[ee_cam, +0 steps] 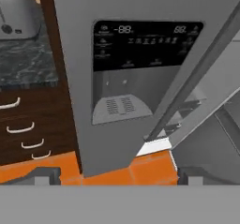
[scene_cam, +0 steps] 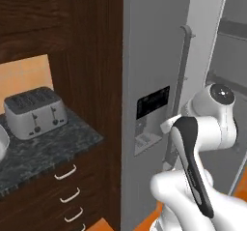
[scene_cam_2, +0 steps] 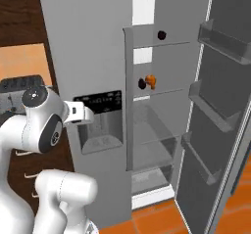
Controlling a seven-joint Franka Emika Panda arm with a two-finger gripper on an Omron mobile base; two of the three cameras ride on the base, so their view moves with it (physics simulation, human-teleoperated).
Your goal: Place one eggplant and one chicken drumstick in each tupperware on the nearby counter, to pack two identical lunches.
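Right base view shows you the refrigerator [scene_cam_2: 88,57] with its right door [scene_cam_2: 215,120] swung open and the shelves exposed. On the middle shelf you can see a dark, near-black item, judged to be an eggplant [scene_cam_2: 142,83], touching an orange-brown piece, judged to be a chicken drumstick [scene_cam_2: 151,81]. One shelf higher sits a second dark item [scene_cam_2: 161,35], probably the other eggplant (too small to confirm). A second drumstick cannot be picked out.

Left base view shows you the surface [scene_cam: 43,150], dark speckled stone beside the refrigerator, carrying the toaster [scene_cam: 34,111]. At the left edge of that view a white rounded rim [scene_cam: 2,143] is cut off by the frame; it may be one tupperware, and whether it holds anything cannot be told.

Hand view looks at the dispenser panel [ee_cam: 140,45] on the closed left door. The two finger tips [ee_cam: 40,175] stand far apart at the bottom corners with nothing between them, so treat the hand as fully open and empty.

Assess progress as follows: the door is open, but no food appears packed. You should expect the whole sequence to remain (four picks, four placements), starting with a reach into the open compartment.
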